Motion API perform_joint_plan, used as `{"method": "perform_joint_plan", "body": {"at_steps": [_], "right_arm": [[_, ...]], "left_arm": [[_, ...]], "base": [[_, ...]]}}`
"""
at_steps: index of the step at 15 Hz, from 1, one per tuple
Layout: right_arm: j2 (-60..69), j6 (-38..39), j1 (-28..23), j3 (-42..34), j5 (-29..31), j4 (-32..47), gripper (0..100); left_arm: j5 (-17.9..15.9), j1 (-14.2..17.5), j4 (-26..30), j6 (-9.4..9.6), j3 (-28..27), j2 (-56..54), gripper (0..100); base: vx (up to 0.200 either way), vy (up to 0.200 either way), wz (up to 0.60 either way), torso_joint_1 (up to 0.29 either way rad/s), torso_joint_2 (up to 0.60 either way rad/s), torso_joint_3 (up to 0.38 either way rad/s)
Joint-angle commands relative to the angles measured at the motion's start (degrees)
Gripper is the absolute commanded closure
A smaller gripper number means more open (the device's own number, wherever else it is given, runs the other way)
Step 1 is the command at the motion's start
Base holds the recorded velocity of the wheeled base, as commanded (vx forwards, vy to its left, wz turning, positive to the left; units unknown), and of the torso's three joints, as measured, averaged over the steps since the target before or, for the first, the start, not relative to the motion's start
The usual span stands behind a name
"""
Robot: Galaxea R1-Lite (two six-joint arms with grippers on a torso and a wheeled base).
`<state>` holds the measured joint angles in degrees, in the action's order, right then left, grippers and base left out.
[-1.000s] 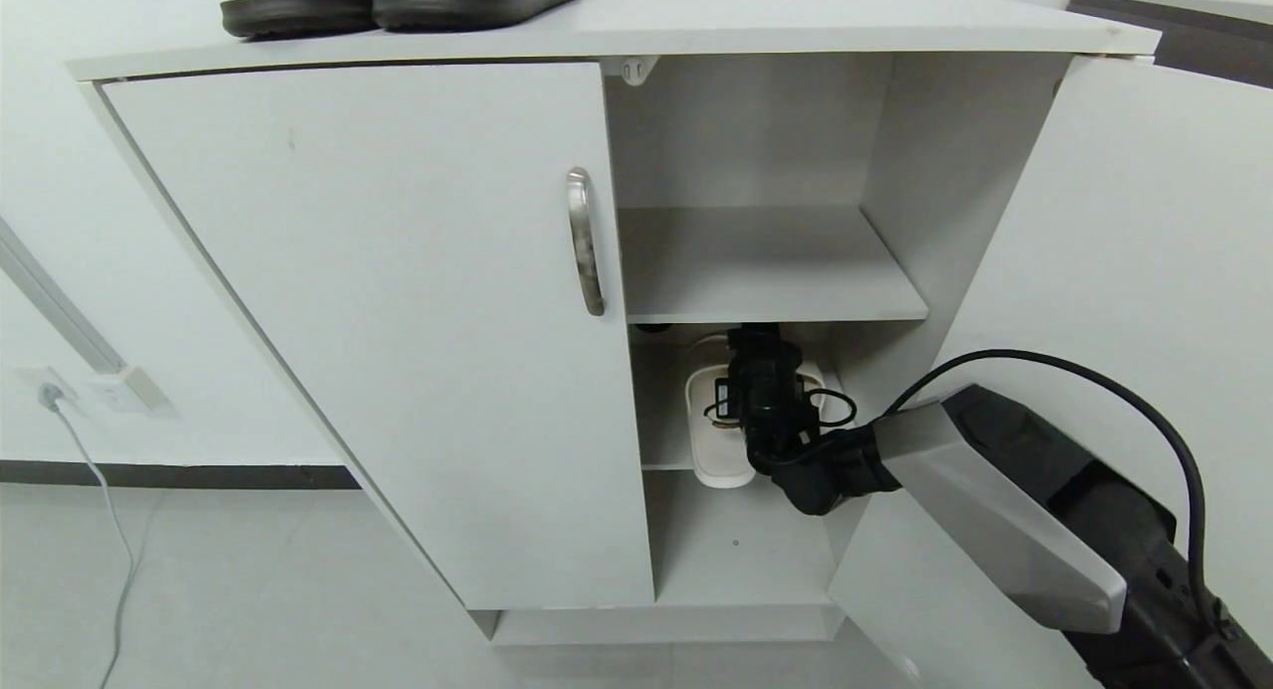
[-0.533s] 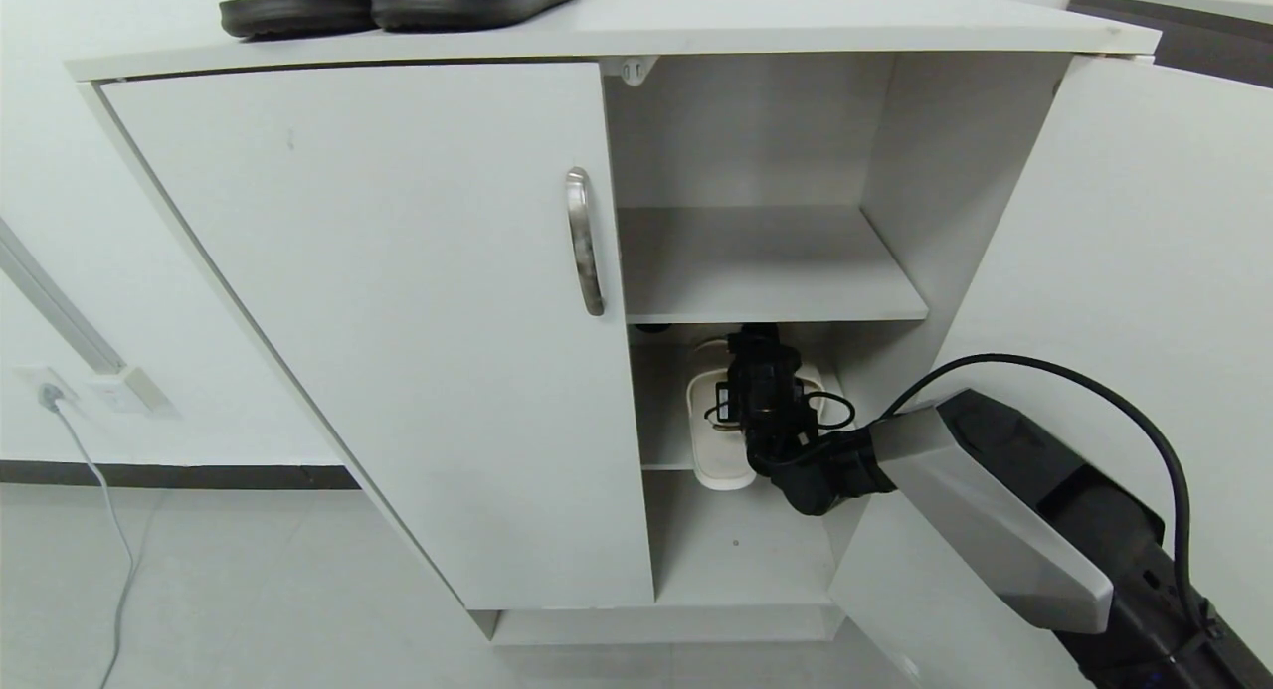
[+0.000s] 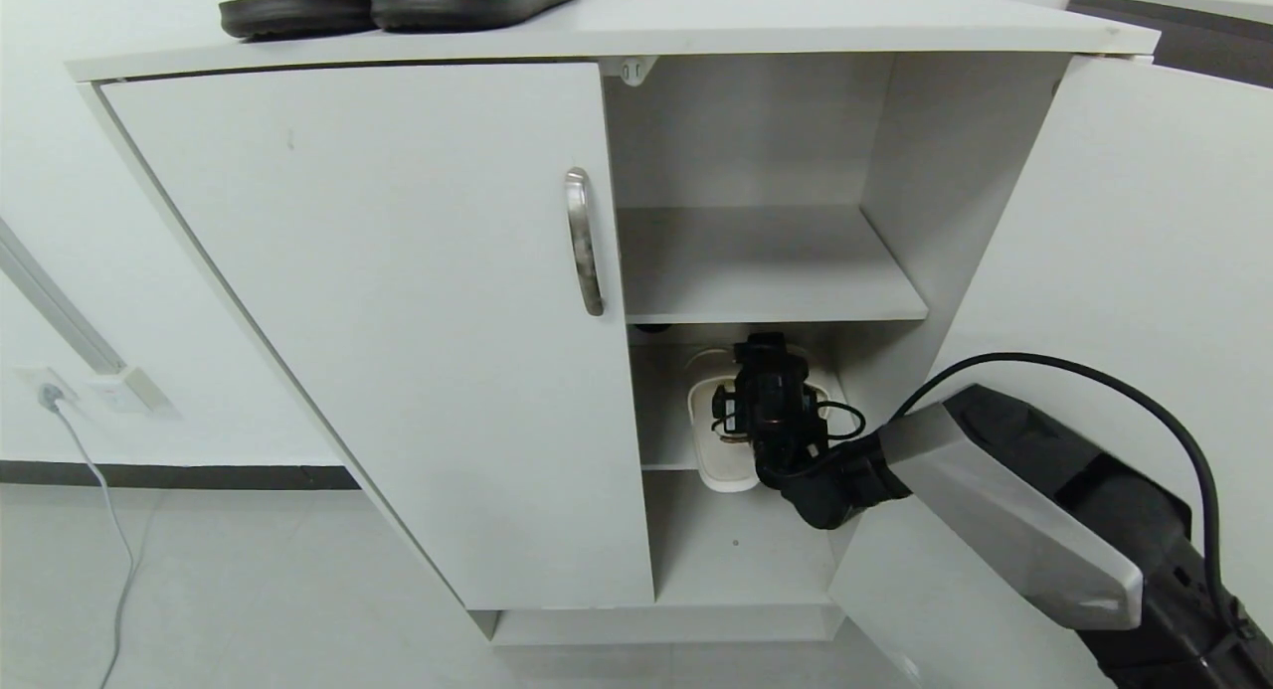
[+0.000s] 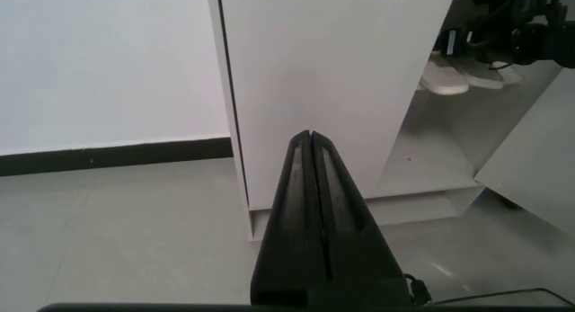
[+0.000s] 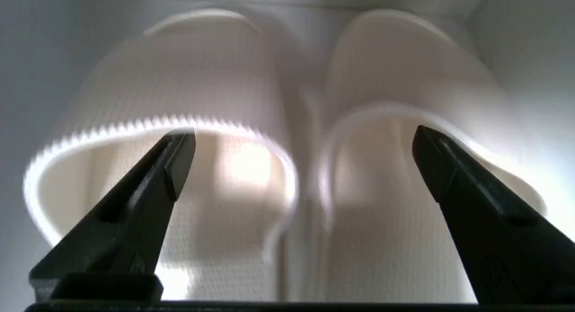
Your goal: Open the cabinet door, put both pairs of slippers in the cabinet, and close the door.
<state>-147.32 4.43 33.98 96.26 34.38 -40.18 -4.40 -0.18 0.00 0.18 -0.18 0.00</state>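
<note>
Grey tiled floor and white wall around a white cabinet; left door shut, right door swung wide. Pair of white slippers side by side on the lower shelf, heels at its front edge. Right gripper inside that compartment close over them, fingers spread wide, gripping nothing. Black slippers on the cabinet top. Left gripper low before the shut door, fingers pressed together, empty.
</note>
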Motion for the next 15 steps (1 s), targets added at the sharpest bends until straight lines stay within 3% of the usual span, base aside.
{"method": "perform_joint_plan", "body": {"at_steps": [1,6,9,11,15], "right_arm": [[8.9,0.0,1.9,-12.8,0.2,-4.9,0],[25.3,0.0,8.0,-41.9,0.6,-18.8,0],[32.8,0.0,12.2,-55.1,0.3,-23.5,0],[34.3,0.4,13.2,-58.8,-0.1,-24.7,0],[33.8,0.4,13.5,-59.1,-0.1,-24.9,0]], "left_arm": [[0.0,0.0,0.0,-0.01,0.0,0.1,100],[0.0,0.0,0.0,-0.01,0.0,0.1,100],[0.0,0.0,0.0,0.08,0.0,0.1,100],[0.0,0.0,0.0,0.08,0.0,0.1,100],[-0.1,0.0,0.0,0.17,0.0,0.1,100]], "base": [[0.000,0.000,0.00,0.000,0.00,0.000],[0.000,0.000,0.00,0.000,0.00,0.000],[0.000,0.000,0.00,0.000,0.00,0.000],[0.000,0.000,0.00,0.000,0.00,0.000],[0.000,0.000,0.00,0.000,0.00,0.000]]}}
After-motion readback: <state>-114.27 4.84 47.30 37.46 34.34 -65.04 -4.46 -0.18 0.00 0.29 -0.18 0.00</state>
